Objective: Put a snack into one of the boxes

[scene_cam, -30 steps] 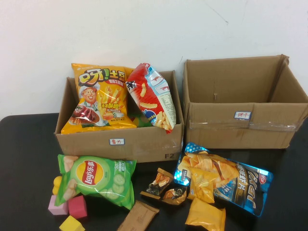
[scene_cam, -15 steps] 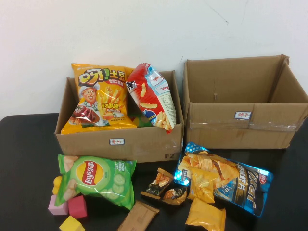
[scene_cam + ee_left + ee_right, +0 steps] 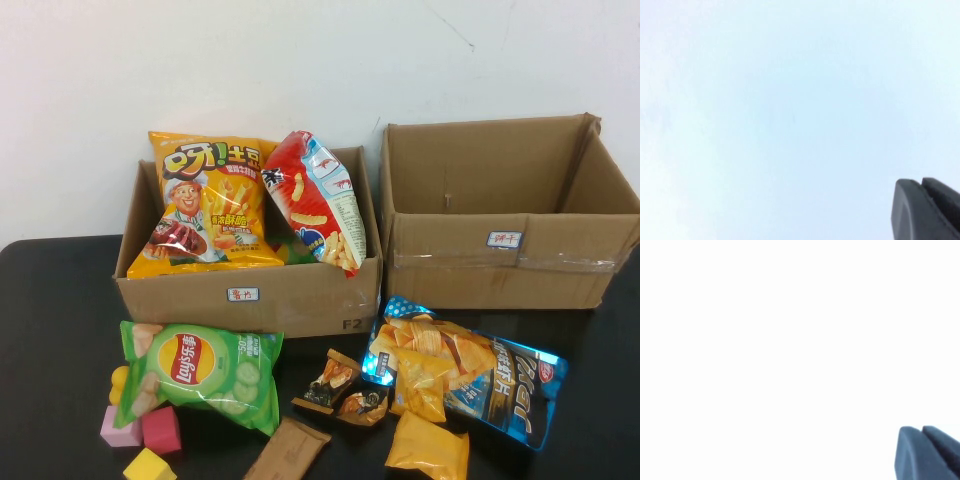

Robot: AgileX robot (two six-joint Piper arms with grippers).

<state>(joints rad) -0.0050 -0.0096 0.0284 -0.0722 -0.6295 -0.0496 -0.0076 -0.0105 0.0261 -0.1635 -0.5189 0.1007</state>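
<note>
Two cardboard boxes stand at the back of the black table. The left box [image 3: 250, 295] holds a yellow potato-stick bag [image 3: 208, 200] and a red snack bag [image 3: 315, 200]. The right box [image 3: 510, 265] shows nothing inside. In front lie a green Lay's bag [image 3: 205, 370], a blue chips bag [image 3: 460, 380], two small dark packets [image 3: 330, 380], a brown flat packet [image 3: 288, 450] and two small yellow packets [image 3: 428, 448]. Neither arm shows in the high view. My left gripper [image 3: 921, 182] and right gripper [image 3: 921, 430] are shut and empty, each facing a blank pale surface.
Foam blocks lie at the front left: a pink one [image 3: 120, 430], a magenta one [image 3: 162, 430] and a yellow one [image 3: 148, 467]. A white wall rises behind the boxes. Bare black table [image 3: 50, 330] shows at the far left.
</note>
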